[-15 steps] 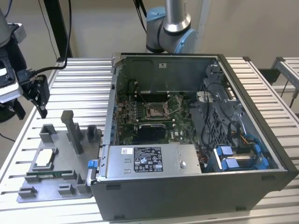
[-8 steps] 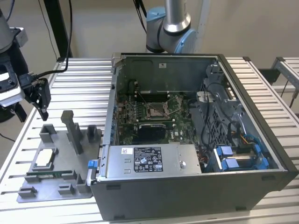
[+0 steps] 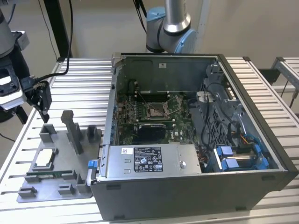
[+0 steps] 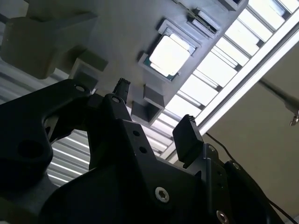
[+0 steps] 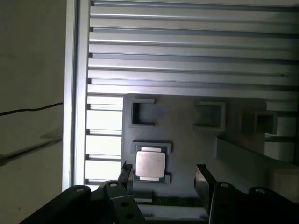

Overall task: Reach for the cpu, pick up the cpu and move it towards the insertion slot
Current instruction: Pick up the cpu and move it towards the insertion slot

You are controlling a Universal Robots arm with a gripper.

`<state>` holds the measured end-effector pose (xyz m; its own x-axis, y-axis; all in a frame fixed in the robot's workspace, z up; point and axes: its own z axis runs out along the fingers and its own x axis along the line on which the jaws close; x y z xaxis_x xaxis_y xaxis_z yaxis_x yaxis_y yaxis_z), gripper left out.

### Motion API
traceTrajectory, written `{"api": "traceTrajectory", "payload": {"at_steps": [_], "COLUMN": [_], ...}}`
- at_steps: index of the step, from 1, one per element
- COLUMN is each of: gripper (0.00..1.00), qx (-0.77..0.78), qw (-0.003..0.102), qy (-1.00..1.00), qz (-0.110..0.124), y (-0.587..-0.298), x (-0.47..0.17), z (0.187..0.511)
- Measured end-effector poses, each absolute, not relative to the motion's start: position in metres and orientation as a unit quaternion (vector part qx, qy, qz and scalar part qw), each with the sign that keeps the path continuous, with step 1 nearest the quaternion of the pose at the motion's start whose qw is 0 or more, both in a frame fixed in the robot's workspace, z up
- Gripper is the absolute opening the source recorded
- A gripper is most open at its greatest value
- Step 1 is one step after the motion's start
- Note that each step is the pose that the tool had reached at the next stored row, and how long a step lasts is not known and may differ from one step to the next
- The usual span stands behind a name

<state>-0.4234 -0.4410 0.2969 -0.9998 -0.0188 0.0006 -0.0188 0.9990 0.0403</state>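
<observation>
While gripper point(image 5: 163, 173) hovers w/ jaws apart (empty), cpu point(image 5: 150, 164) lies clear of it, in grey tray point(image 5: 182, 140)

A ribbed aluminium counter point(image 3: 84, 79) spans the exterior view from nine to three o'clock. Behind it, at twelve, stands a plain beige wall point(image 3: 103, 28). A black post point(image 3: 58, 28) rises at eleven, and a second slatted frame point(image 3: 286, 65) sits at two.
</observation>
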Motion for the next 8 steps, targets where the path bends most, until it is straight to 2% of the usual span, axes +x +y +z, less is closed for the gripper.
{"api": "traceTrajectory", "payload": {"at_steps": [8], "gripper": [1.0], "qx": [0.009], "qw": [0.0], "qy": [-1.0], "qz": [-0.02], "y": [-0.441], "x": [-0.4235], "z": [0.2946]}}
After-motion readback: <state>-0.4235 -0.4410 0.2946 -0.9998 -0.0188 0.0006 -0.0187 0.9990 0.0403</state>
